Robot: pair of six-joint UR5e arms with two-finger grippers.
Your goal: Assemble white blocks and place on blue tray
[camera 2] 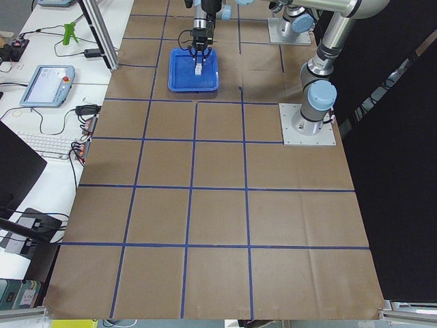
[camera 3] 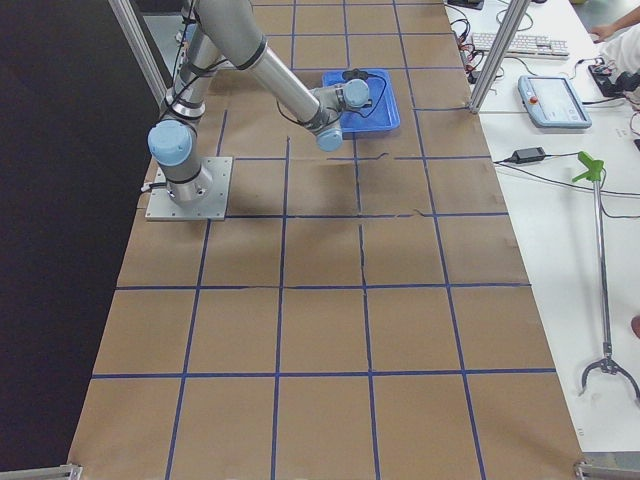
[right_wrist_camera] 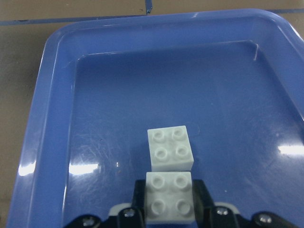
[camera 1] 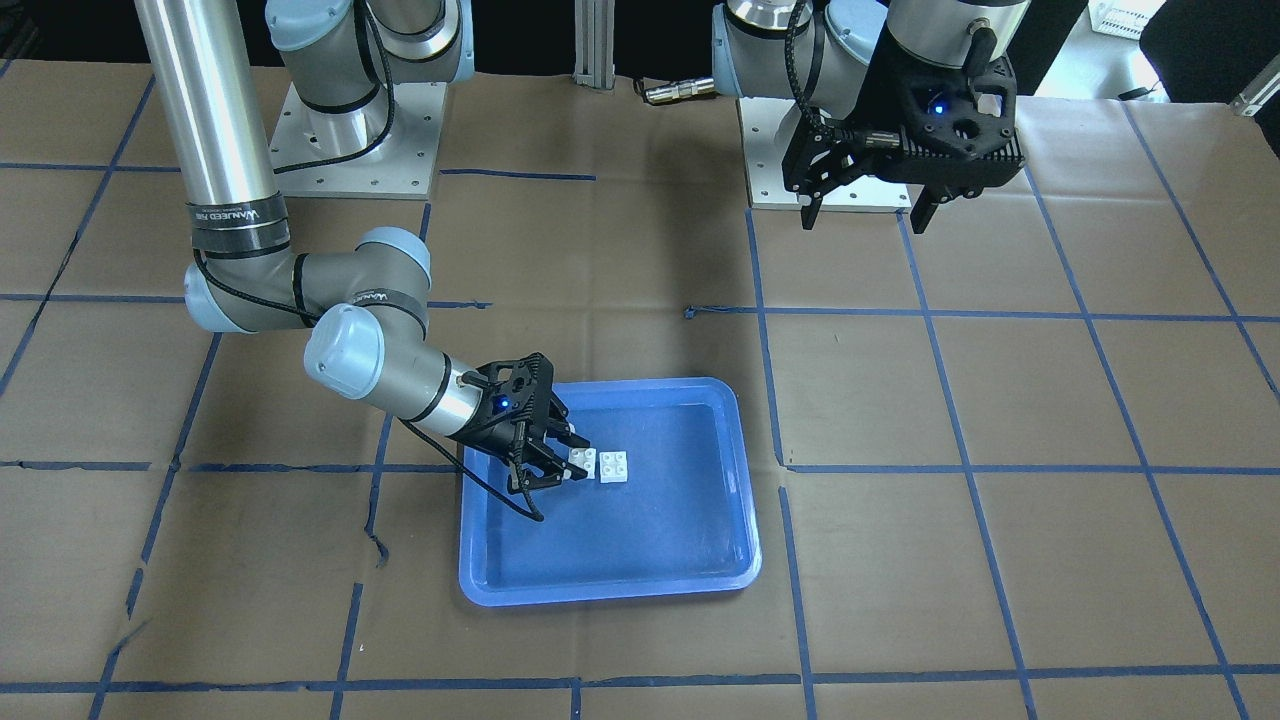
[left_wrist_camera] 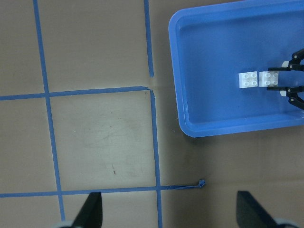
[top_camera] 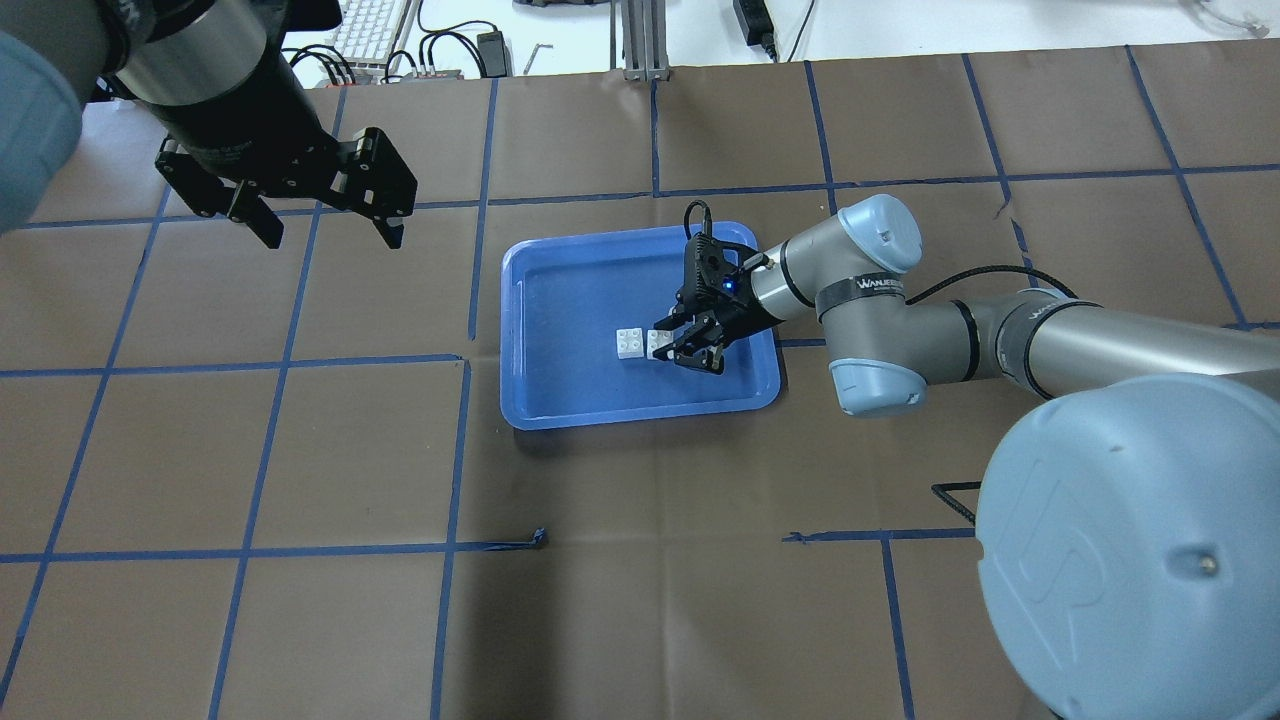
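While blue tape lines [top_camera: 300, 362] grid its brown paper cover, the bench [top_camera: 640, 600] carries the blue tray [top_camera: 570, 320] flat near its middle. Above bare paper, well apart from the tray, hangs the left claw [top_camera: 330, 232], its fingers spread wide with nothing between them. The right claw [top_camera: 666, 345] reaches low into the tray over the rim on that arm's side. Its two fingers are pressed against opposite sides of the held white block [right_wrist_camera: 169, 203], whose four studs face up. The free white block [right_wrist_camera: 170, 148] sits on the tray floor just beyond the fingertips, also studs up. The two blocks lie side by side rather than stacked, with only a thin seam between them.
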